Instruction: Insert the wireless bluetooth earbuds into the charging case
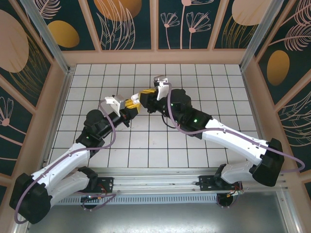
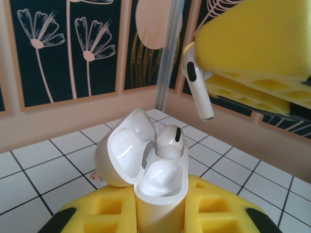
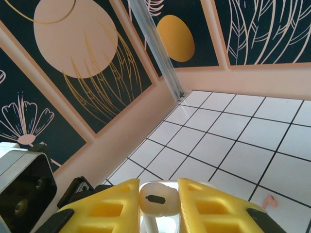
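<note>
— What's your left hand doing?

— It's clamped shut on the charging case. My yellow fingers pinch its lower body from both sides. I hold the case upright, and its lid is swung open and leans back to the left.

— Is anything inside it?

— Yes, the first white earbud sits in the far socket. Its rounded head is up, with a dark slot on the side.

— And your right hand?

— It's closed down to a narrow gap and grips the second white earbud by the head, squeezed between the yellow pads. From my left wrist I see its stem hang down, tilted a little to the right, with a dark oval on the head.

— How does it sit against the case?

— It's above the open case and off to the right, not touching it. From overhead my two hands meet nose to nose over the middle of the white-tiled tabletop.

— Are there other earbuds about?

— A salmon-pink earbud lies on a tile to the right of my right hand, well apart from the case. It's too small for me to tell which way it faces
</note>
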`<action>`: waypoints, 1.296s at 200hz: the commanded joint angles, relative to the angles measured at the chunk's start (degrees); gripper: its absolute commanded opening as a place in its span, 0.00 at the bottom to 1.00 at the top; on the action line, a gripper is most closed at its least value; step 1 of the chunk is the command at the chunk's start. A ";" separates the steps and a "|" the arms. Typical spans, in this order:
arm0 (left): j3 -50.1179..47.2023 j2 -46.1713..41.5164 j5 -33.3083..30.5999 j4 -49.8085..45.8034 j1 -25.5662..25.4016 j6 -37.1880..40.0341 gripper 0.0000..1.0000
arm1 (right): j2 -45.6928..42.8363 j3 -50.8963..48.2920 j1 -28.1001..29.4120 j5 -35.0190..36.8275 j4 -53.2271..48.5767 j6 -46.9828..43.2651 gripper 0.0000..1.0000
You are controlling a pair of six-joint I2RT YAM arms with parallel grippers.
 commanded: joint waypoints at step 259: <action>-0.75 -0.40 -4.25 7.31 -0.02 2.79 0.00 | 8.71 0.90 1.56 -0.94 4.92 2.36 0.22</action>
